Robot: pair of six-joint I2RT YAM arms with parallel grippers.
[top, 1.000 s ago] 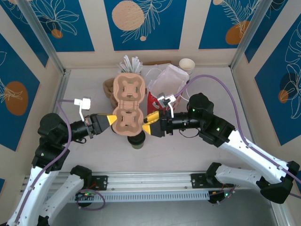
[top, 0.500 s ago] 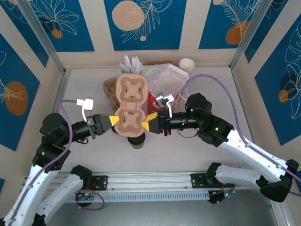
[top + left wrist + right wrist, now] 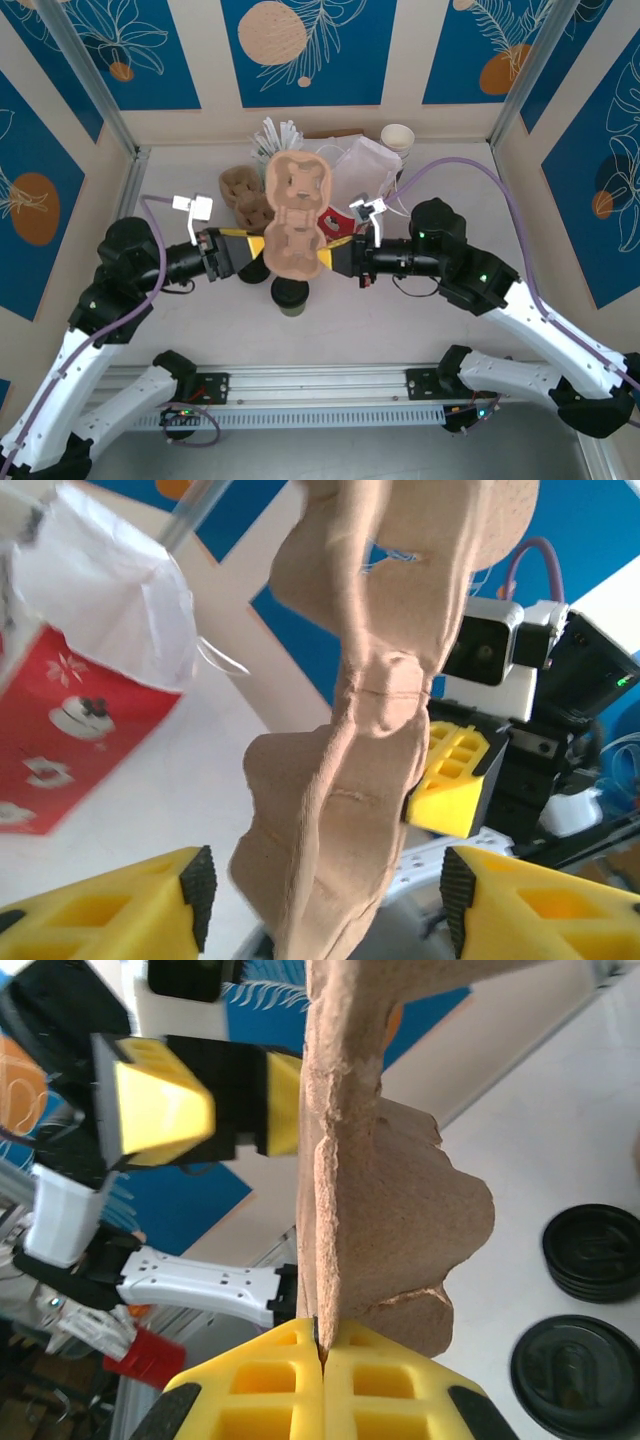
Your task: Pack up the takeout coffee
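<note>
The takeout coffee [image 3: 290,294], a short dark cup with a black lid, stands on the table in front of the arms. Just above it hangs a brown pulp cup carrier [image 3: 299,218]. My right gripper [image 3: 336,252] is shut on its right rim, and the pinch shows in the right wrist view [image 3: 320,1345]. My left gripper [image 3: 257,245] is open at the carrier's left side. Its yellow fingers [image 3: 150,900] stand wide to either side of the carrier [image 3: 370,730] without touching it. The red-and-white bag [image 3: 352,168] stands open behind the carrier.
More pulp carriers [image 3: 243,193] lie at the back left, with white straws [image 3: 274,134] behind them. A pale lidless cup [image 3: 397,137] stands at the back right. In the right wrist view a low stack of black lids [image 3: 598,1250] sits beside another black lid [image 3: 570,1365].
My left gripper has let go of the carrier and opened. My right gripper has shut on its rim, and the carrier has shifted right and back.
</note>
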